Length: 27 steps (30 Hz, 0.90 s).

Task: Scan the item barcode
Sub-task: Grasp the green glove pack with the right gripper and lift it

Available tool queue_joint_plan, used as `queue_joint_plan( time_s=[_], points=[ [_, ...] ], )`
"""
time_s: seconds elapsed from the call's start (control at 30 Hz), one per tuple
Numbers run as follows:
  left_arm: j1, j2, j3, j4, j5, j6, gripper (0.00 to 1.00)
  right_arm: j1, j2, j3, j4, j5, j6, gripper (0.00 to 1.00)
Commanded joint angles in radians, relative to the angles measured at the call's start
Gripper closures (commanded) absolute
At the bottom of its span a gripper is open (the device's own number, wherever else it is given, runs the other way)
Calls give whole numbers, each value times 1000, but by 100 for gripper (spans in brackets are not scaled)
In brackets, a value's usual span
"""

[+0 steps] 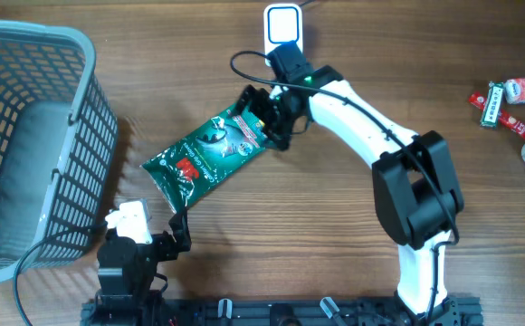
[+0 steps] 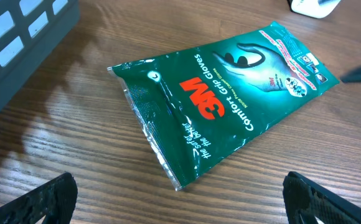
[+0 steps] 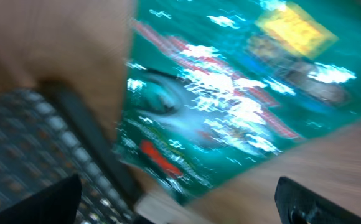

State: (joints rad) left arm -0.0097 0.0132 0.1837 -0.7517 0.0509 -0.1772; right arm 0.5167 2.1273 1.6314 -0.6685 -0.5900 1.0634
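The item, a green 3M glove packet (image 1: 210,149), lies flat on the wooden table with its printed face up. My right gripper (image 1: 264,118) hovers at the packet's upper right end, jaws open and holding nothing. In the blurred right wrist view the packet (image 3: 230,93) fills the frame ahead of the open gripper (image 3: 180,202). My left gripper (image 1: 152,217) hovers, just short of the packet's lower left end. In the left wrist view its jaws are wide apart (image 2: 180,205), with the packet (image 2: 224,106) beyond them. A white scanner (image 1: 282,24) stands at the far edge. No barcode shows.
A grey slatted basket (image 1: 27,136) stands at the left, and its wall (image 2: 18,37) shows in the left wrist view. Several small red and green packets (image 1: 507,101) lie at the right edge. A black cable (image 1: 244,68) loops near the scanner.
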Motion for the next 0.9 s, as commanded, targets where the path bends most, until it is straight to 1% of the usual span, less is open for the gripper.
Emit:
queue_joint_plan(
  time_s=[0.0, 0.13, 0.23, 0.3, 0.37, 0.5, 0.53, 0.57, 0.63, 0.67, 0.77, 0.8, 0.87],
  points=[
    [5, -6, -2, 3, 5, 13, 0, 71, 13, 9, 117, 87, 193, 0],
    [5, -6, -2, 3, 5, 13, 0, 171, 65, 9, 268, 236, 172, 0],
    [5, -6, -2, 3, 5, 13, 0, 206, 111, 9, 307, 248, 131, 3],
    [5, -6, -2, 3, 5, 13, 0, 218, 140, 9, 222, 316, 97, 5],
    [5, -6, -2, 3, 5, 13, 0, 206, 135, 10, 122, 374, 37, 11],
    [5, -6, -2, 3, 5, 13, 0, 97, 95, 10, -106, 400, -11, 13],
    [5, -6, -2, 3, 5, 13, 0, 69, 86, 10, -135, 373, -69, 13],
    [5, -6, -2, 3, 5, 13, 0, 37, 76, 11, -162, 318, -169, 13],
    [5, -6, -2, 3, 5, 13, 0, -2, 53, 26, -217, 278, -267, 12],
    [5, -6, -2, 3, 5, 13, 0, -29, 25, 61, -304, 279, -313, 11],
    [5, -6, -2, 3, 5, 13, 0, -63, -57, 154, -497, 293, -324, 4],
    [5, -6, -2, 3, 5, 13, 0, -63, -69, 165, -529, 307, -292, 1],
    [5, -6, -2, 3, 5, 13, 0, -62, -69, 161, -560, 348, -204, 1]
  ],
)
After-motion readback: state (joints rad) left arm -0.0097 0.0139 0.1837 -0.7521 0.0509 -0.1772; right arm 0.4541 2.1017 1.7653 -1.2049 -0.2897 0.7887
